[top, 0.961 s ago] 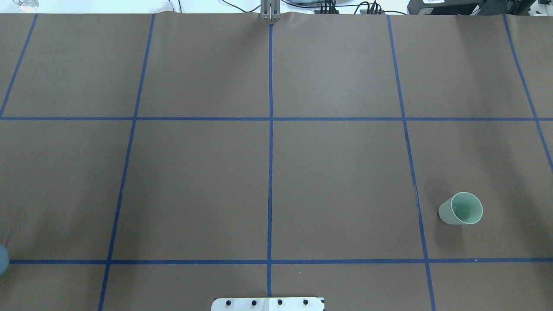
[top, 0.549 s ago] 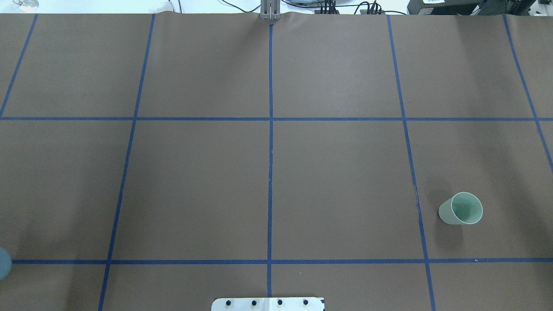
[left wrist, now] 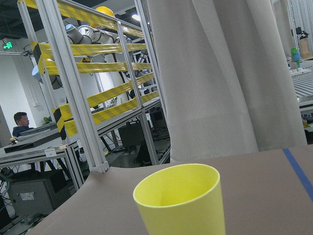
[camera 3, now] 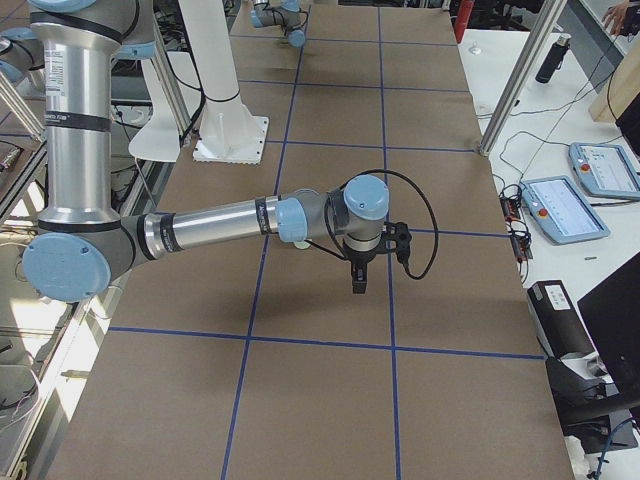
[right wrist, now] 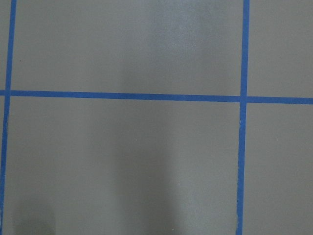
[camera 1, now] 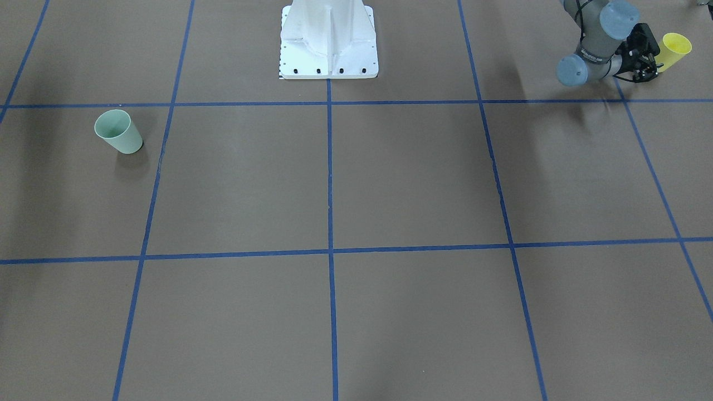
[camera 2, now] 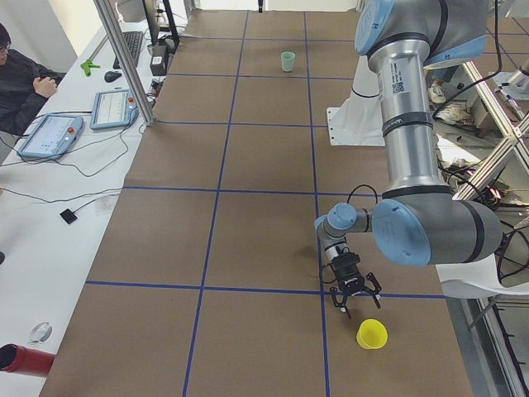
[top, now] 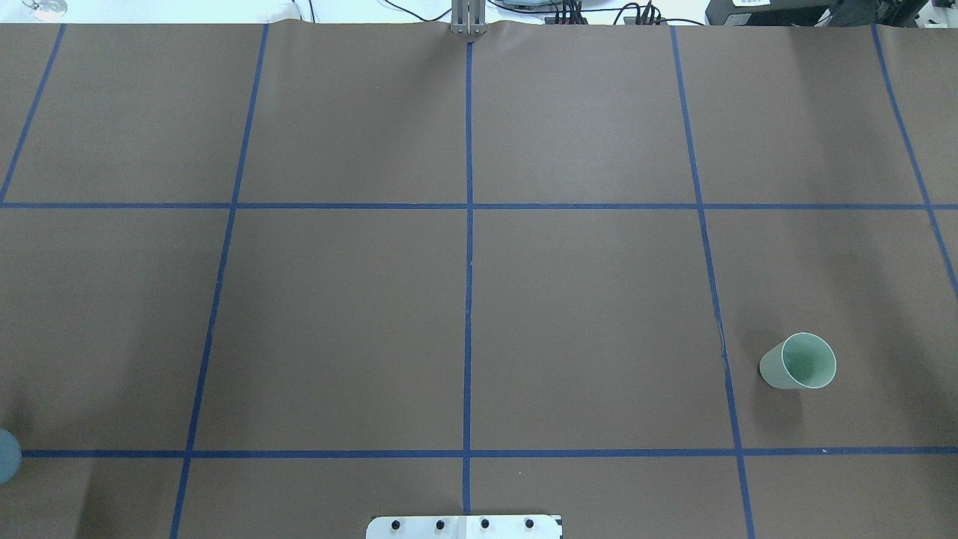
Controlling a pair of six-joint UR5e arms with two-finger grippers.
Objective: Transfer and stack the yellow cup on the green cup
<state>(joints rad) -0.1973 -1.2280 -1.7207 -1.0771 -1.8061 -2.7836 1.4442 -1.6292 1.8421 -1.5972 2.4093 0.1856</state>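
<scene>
The yellow cup [camera 1: 674, 50] stands upright near the table corner on my left side; it also shows in the exterior left view [camera 2: 371, 334] and fills the left wrist view [left wrist: 181, 205]. My left gripper [camera 1: 648, 65] is open, low over the table, just short of the cup and not touching it [camera 2: 354, 304]. The green cup [top: 799, 361] stands upright alone on my right side [camera 1: 118, 131]. My right gripper [camera 3: 358, 282] shows clearly only in the exterior right view, pointing down over the table's middle; I cannot tell whether it is open or shut.
The white robot base plate [camera 1: 328, 42] is at the table's near edge. A joint cap of the left arm [top: 6, 455] peeks in at the overhead view's left edge. An operator [camera 2: 25, 74], tablets [camera 2: 50, 136] and an aluminium post [camera 2: 124, 66] stand along the far side.
The left arm's joint cap at the overhead view's left edge has slid slightly toward the robot. The green cup has not moved.
</scene>
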